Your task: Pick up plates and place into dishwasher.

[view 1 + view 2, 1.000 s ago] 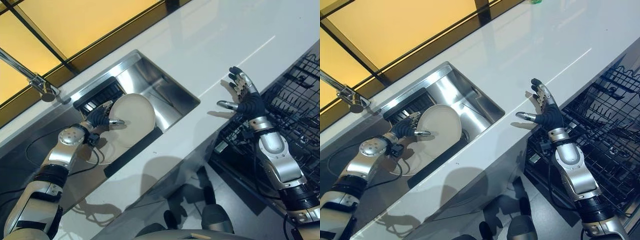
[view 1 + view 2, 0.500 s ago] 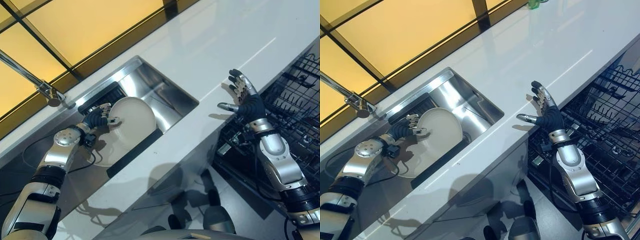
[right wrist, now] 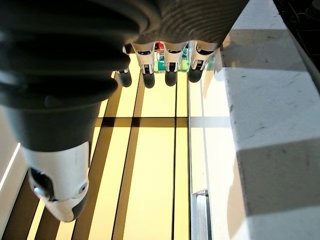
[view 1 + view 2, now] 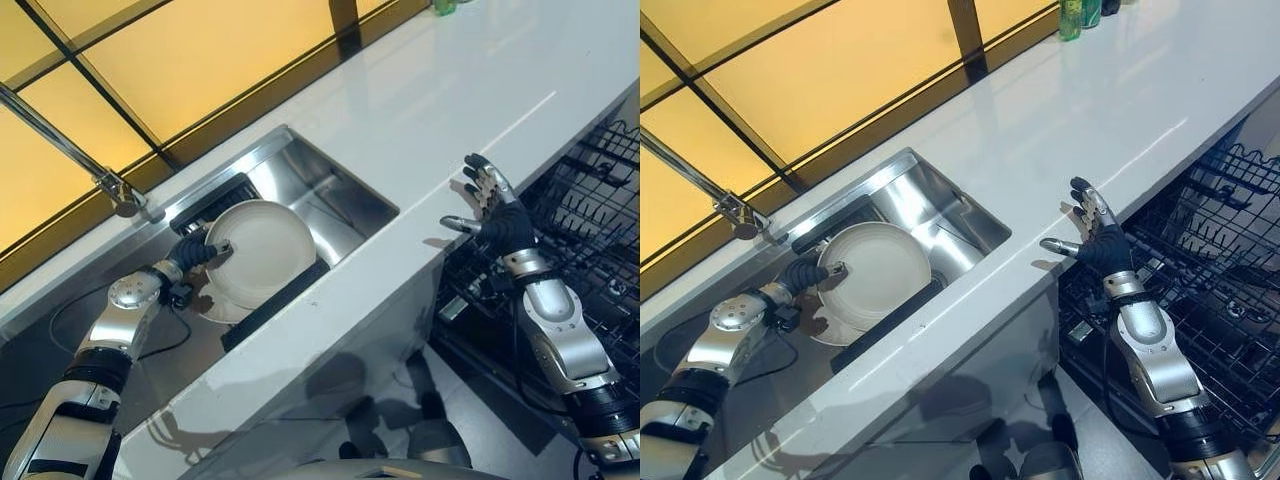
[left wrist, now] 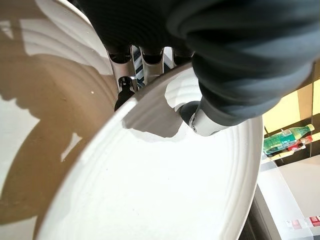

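Over on the left, down in the sunken stainless steel sink (image 4: 345, 195), the left hand (image 4: 196, 250) pinches the near-left rim of a round cream-white plate (image 4: 265, 252), thumb on the face, fingers curled behind the edge, as the left wrist view shows. That plate is tilted up off a second pale plate (image 4: 830, 325) lying flat beneath it. The risk, as I read it: that is a thin edge grip on smooth glazed ware, so the plate could pivot or slide out and drop onto the one below. Lifting too low, it could clip the sink's near wall. Moving right, the glossy white countertop (image 4: 440, 110) runs bare across the middle. Further right, the right hand (image 4: 492, 205) hovers at the counter's near edge, fingers spread wide, holding nothing. Beside it on the far right sits the dark wire dishwasher rack (image 4: 1210, 260), well apart from the plate, a long carry for such a grip.
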Robot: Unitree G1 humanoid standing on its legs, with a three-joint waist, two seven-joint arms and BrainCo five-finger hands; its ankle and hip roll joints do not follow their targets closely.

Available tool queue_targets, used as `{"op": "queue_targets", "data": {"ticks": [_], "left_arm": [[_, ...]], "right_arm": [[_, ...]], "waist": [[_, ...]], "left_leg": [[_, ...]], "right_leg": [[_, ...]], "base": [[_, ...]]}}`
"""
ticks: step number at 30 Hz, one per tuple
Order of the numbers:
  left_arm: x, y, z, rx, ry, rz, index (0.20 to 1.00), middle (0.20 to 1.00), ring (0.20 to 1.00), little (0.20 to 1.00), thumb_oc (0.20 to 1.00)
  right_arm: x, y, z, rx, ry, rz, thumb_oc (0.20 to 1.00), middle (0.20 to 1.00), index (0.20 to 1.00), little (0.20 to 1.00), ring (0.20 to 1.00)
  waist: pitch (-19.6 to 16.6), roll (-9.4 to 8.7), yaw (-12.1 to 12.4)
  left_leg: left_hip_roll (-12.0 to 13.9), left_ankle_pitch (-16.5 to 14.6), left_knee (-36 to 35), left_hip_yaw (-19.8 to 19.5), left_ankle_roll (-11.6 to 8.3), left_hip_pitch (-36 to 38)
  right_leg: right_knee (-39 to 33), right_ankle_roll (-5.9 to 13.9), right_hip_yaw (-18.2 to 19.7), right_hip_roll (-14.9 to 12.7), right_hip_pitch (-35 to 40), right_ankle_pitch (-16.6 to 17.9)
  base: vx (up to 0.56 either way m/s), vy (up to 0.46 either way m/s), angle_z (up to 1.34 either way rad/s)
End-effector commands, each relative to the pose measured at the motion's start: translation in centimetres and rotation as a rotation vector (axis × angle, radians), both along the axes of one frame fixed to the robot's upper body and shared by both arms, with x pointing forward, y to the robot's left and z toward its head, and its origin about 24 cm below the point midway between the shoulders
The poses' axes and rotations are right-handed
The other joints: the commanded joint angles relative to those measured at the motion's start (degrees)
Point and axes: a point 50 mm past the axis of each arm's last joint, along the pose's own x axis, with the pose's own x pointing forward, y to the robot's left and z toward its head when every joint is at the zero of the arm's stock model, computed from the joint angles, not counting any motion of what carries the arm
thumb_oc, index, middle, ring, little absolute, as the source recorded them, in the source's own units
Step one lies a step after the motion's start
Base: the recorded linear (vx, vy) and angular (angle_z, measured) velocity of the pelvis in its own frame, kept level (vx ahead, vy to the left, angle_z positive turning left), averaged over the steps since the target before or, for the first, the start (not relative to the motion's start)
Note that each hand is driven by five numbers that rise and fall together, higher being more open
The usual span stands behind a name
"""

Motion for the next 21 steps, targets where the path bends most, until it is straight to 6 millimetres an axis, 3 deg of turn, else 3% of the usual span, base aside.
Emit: {"op": "queue_targets", "data": {"ticks": [1,6,15,21], "left_arm": [[0.3,-2.2,1.6,-0.044,-0.098,-0.136,0.2,0.2,0.2,0.2,0.2],[0.2,-1.8,2.0,-0.04,-0.166,-0.083,0.2,0.2,0.2,0.2,0.2],[-0.5,-0.5,5.4,-0.03,-0.568,0.257,0.2,0.2,0.2,0.2,0.2],[-1.1,-1.3,8.0,-0.031,-0.802,0.355,0.2,0.2,0.2,0.2,0.2]], "right_arm": [[-0.5,0.6,-0.4,0.026,-0.013,0.033,1.0,1.0,1.0,1.0,1.0],[-0.5,0.5,-0.5,0.033,-0.01,0.033,1.0,1.0,1.0,1.0,1.0],[-0.8,0.9,-1.0,0.072,-0.041,0.011,1.0,1.0,1.0,1.0,1.0],[0.2,2.5,1.6,0.064,-0.16,0.033,1.0,1.0,1.0,1.0,1.0]], "waist": [[-4.9,-3.94,0.4],[-5.2,-4.44,0.8],[-6.2,-7.03,2.9],[-7.1,-9.18,5.0]], "left_leg": [[-1.9,-1.9,0.5,0.0,0.22,-3.3],[-1.7,-1.8,0.5,-0.3,0.18,-3.4],[-1.0,-1.9,0.4,-1.4,0.03,-3.5],[-0.2,-2.1,0.5,-2.5,-0.37,-3.4]], "right_leg": [[5.1,6.04,0.7,-6.9,-2.4,-6.1],[5.0,5.93,0.3,-6.8,-2.3,-6.1],[4.5,5.58,-1.3,-6.6,-1.5,-6.0],[3.9,5.37,-2.9,-6.3,-0.4,-5.8]], "base": [[0.0,0.0,0.0],[0.0,0.0,0.0],[-0.02,-0.06,0.02],[-0.01,-0.106,0.09]]}}
